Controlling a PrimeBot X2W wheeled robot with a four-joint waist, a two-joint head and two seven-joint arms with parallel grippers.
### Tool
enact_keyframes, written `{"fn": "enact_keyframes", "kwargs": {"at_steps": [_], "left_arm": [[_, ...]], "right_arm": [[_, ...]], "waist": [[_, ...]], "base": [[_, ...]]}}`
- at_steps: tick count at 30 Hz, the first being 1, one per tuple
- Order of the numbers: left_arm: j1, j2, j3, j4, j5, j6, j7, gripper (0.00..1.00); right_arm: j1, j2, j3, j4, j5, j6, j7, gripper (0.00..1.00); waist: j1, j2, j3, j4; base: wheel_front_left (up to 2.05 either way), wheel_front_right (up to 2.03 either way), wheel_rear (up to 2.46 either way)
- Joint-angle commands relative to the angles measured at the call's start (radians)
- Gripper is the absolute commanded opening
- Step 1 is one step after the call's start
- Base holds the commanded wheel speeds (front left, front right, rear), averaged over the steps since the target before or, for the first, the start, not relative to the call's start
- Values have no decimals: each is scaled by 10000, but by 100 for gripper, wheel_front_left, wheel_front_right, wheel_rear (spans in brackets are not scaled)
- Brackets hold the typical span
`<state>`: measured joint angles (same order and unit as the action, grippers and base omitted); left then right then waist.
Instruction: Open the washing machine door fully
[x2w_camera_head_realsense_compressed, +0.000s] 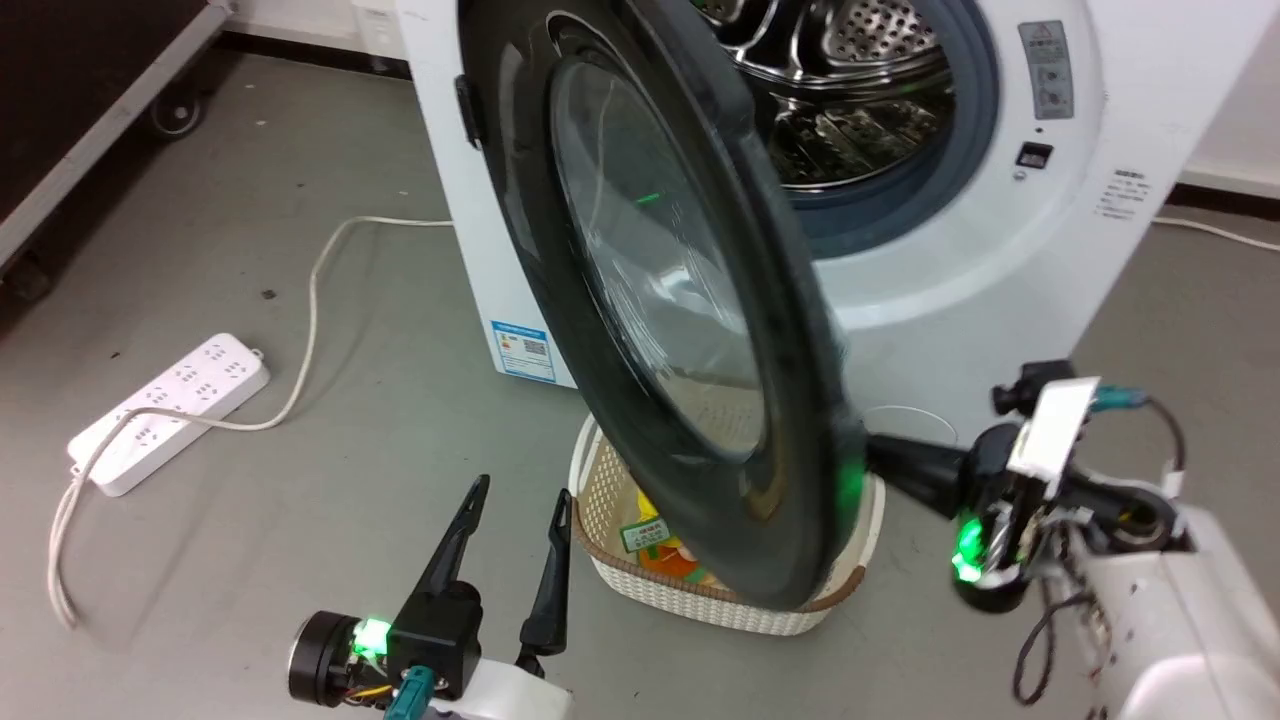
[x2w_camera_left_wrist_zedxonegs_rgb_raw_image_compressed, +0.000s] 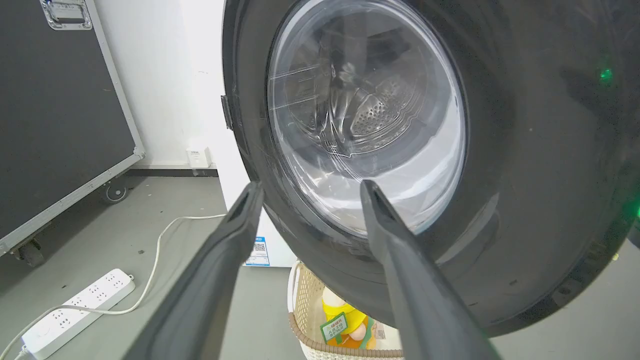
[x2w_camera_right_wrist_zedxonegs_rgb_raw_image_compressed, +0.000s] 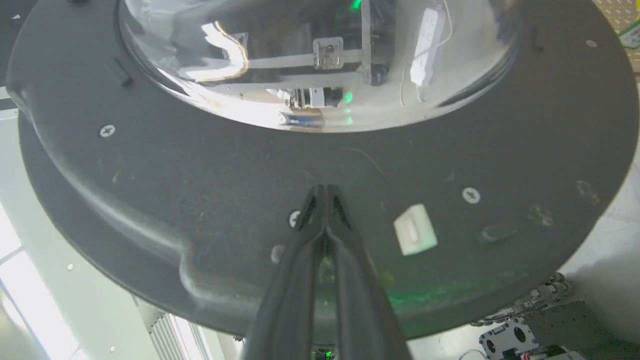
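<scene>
Door (x2w_camera_head_realsense_compressed: 650, 300) stands partly open.
Right tool (x2w_camera_right_wrist_zedxonegs_rgb_raw_image_compressed: 325, 196), fingers pressed together, at its inner face; left tool (x2w_camera_head_realsense_compressed: 523, 490) wide, holding nothing.

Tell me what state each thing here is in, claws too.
washing machine door, partly open.
washing machine, drum exposed.
left gripper, open, holding nothing.
right gripper, shut, tips at the door's inner face.
basket, on the floor under the door, packets inside.
power strip, on the floor, sockets look unused.
</scene>
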<state>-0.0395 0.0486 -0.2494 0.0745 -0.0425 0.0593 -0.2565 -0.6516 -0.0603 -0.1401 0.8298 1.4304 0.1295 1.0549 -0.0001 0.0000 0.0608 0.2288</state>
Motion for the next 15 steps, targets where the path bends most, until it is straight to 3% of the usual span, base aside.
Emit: {"fn": "enact_keyframes", "kwargs": {"at_steps": [1, 3, 4, 6, 12, 13, 15], "left_arm": [[111, 21, -26, 51, 64, -46, -53, 100], [155, 20, -42, 101, 37, -64, -53, 100], [179, 20, -50, 149, 19, -87, -53, 100], [190, 20, -52, 179, 20, -105, -53, 100], [287, 20, 17, 232, 47, -99, -53, 100], [314, 32, 31, 231, 54, -111, -53, 100], [355, 48, 39, 269, 15, -195, -53, 100]], "right_arm": [[267, 95, 275, -124, 296, 12, 56, 0], [558, 97, 919, -340, 938, 12, -24, 0], [934, 98, 1885, -667, 1705, 12, -418, 0], [1114, 98, 2440, -861, 2079, 12, -775, 0], [1347, 99, 3199, -1239, 2482, 12, -1833, 0], [1370, 91, 3190, -1341, 2407, 12, -2063, 6], [1471, -41, 3088, -1669, 2237, 12, -2550, 100]], "waist": [[1, 0, -53, 77], [1, 0, -98, 153], [1, 0, -137, 229], [1, 0, -165, 266], [1, 0, -365, 247], [1, 0, -417, 213], [1, 0, -560, 150]], "base": [[0, 0, 0], [0, 0, 0], [0, 0, 0], [0, 0, 0], [0, 0, 0], [0, 0, 0], [0, 0, 0]]}}
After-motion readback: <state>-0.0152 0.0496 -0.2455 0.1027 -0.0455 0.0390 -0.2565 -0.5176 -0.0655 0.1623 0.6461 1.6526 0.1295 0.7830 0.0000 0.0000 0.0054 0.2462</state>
